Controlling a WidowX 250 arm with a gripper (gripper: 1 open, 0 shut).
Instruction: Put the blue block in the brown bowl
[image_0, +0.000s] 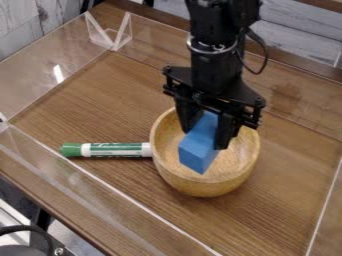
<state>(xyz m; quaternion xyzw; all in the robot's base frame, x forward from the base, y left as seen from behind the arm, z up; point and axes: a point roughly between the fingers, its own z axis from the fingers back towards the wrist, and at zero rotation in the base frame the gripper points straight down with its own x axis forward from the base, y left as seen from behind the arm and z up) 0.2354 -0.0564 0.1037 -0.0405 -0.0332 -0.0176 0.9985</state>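
Observation:
The blue block (201, 148) hangs at a slant between the fingers of my black gripper (214, 122), which is shut on its upper part. Its lower end reaches down inside the brown bowl (243, 170), a wide light-brown wooden bowl on the table. Whether the block touches the bowl's floor I cannot tell. The gripper points straight down over the middle of the bowl.
A green-and-white marker pen (106, 150) lies on the wooden tabletop just left of the bowl. Clear acrylic walls (40, 75) ring the work area, with a low clear edge along the front left.

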